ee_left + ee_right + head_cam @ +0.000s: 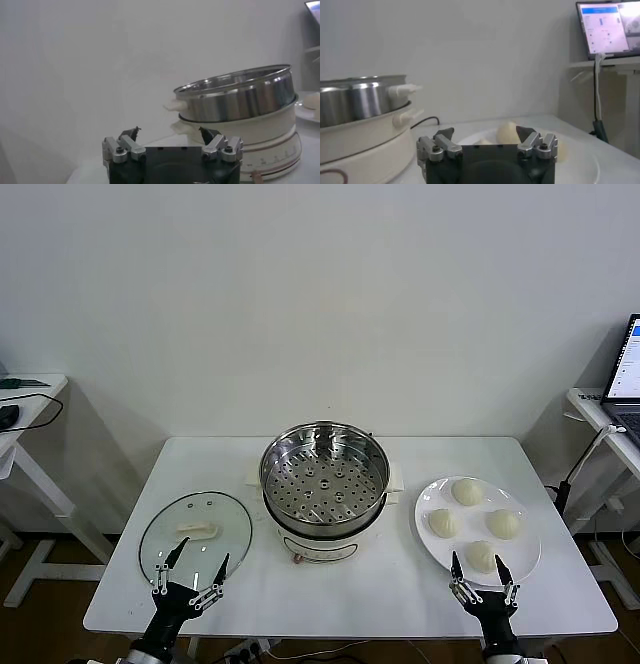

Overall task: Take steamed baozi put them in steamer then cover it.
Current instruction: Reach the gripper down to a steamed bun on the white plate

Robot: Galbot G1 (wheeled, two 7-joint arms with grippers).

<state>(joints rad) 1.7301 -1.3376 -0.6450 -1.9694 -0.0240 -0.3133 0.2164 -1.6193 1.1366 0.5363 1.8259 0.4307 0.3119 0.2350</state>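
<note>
Several cream-white baozi (467, 492) lie on a white plate (527, 569) at the table's right. The open steel steamer (324, 476) with its perforated tray stands on a white base at the table's middle. The glass cover (195, 534) with a white handle lies flat at the left. My left gripper (191, 568) is open and empty at the cover's near edge. My right gripper (481, 568) is open and empty at the plate's near edge, by the nearest baozi (481, 555). The steamer shows in the left wrist view (235, 97), and a baozi in the right wrist view (507, 133).
The white table (330, 604) ends just in front of both grippers. A side desk with cables (20, 399) stands at far left. A laptop (625, 369) on another desk stands at far right, with a cable hanging beside it.
</note>
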